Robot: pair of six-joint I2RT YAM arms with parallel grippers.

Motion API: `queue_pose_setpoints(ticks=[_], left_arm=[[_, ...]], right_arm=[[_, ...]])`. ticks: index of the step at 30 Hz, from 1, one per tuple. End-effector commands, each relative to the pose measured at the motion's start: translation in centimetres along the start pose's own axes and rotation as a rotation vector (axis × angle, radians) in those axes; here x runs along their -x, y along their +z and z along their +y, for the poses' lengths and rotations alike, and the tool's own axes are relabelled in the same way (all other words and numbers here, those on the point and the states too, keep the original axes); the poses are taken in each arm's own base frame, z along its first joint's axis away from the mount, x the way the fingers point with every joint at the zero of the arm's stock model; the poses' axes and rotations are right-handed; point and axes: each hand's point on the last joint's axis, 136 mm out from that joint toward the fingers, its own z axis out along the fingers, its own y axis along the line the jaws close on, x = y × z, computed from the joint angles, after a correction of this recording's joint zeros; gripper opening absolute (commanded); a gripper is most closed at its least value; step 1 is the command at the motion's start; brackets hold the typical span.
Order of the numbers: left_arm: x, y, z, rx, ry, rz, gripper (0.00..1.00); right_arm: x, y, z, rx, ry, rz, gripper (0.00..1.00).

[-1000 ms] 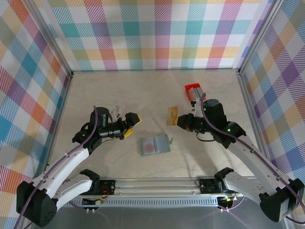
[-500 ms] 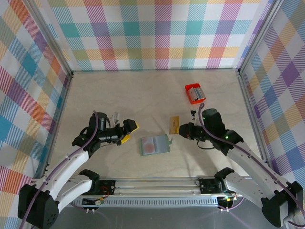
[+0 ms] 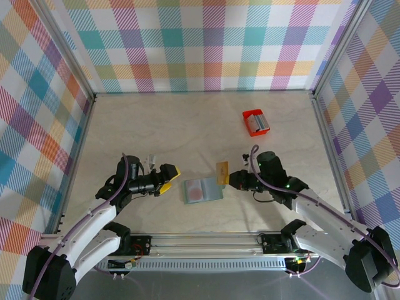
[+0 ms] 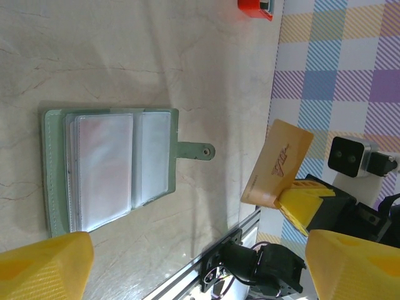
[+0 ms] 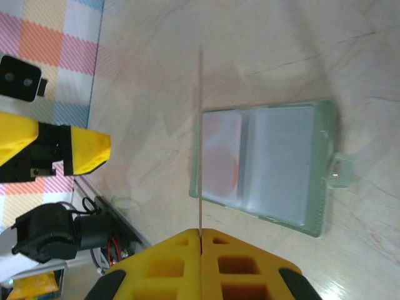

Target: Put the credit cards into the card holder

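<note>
**Item 1: gold card** [image 3: 221, 172]. A thin, stiff rectangle, light and probably slick-faced. It stands on edge in the air, just beside the right margin of the card holder. The right hand [image 3: 226, 178] is clamped on one long edge, near a corner, so most of the card's length projects free. The right wrist view shows it edge-on as a thin line over the holder. It is likely to pivot or slip if the free end catches. The grip is best kept on the long edge, with the leading edge left bare for the slot.

**Item 2: card holder** [image 3: 203, 189]. A grey-green bifold, lying open and flat on the bench [image 3: 187, 125] between the two hands. Its clear sleeves [image 4: 103, 169] face up and its tab [image 4: 195, 150] points toward the right arm. A reddish patch shows through one sleeve. It looks soft, light and apt to slide when pushed, so it would want pinning at a cover edge.

**Item 3: left hand** [image 3: 166, 180]. Spread wide and holding nothing, it sits near the holder's left side, apart from it.

**Item 4: red box** [image 3: 256, 122]. Well apart, toward the far right of the bench.
</note>
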Motion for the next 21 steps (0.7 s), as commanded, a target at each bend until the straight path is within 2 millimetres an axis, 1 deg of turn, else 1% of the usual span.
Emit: queue_pose_setpoints(ticks=[1, 4, 9, 11, 14, 17, 19, 21], left_arm=[[-0.2, -0.1, 0.2, -0.01, 0.002, -0.003, 0.86], [-0.5, 0.2, 1.1, 0.005, -0.027, -0.001, 0.85], [-0.6, 0.7, 0.3, -0.062, -0.039, -0.034, 0.84], [-0.6, 0.8, 0.1, -0.06, -0.026, -0.041, 0.84], [-0.9, 1.5, 0.1, -0.043, -0.024, -0.015, 0.84], [-1.1, 2.0, 0.3, -0.019, -0.018, -0.013, 0.84], [-1.0, 2.0, 0.7, 0.004, -0.015, -0.025, 0.84], [-0.8, 1.8, 1.0, 0.017, -0.005, -0.052, 0.84]], right_arm=[[-0.2, 0.9, 0.8, 0.047, -0.044, -0.008, 0.0], [-0.9, 1.6, 0.7, 0.066, -0.048, 0.02, 0.0], [-1.1, 2.6, 1.4, 0.1, -0.106, 0.085, 0.0], [-0.9, 2.8, 1.5, 0.094, -0.119, 0.1, 0.0], [-1.0, 3.5, 1.4, 0.105, -0.093, 0.115, 0.0], [-1.2, 4.4, 2.4, 0.179, -0.099, 0.165, 0.0], [-1.4, 5.1, 2.0, 0.171, -0.08, 0.196, 0.0], [-1.3, 5.7, 1.1, 0.146, -0.034, 0.212, 0.0]])
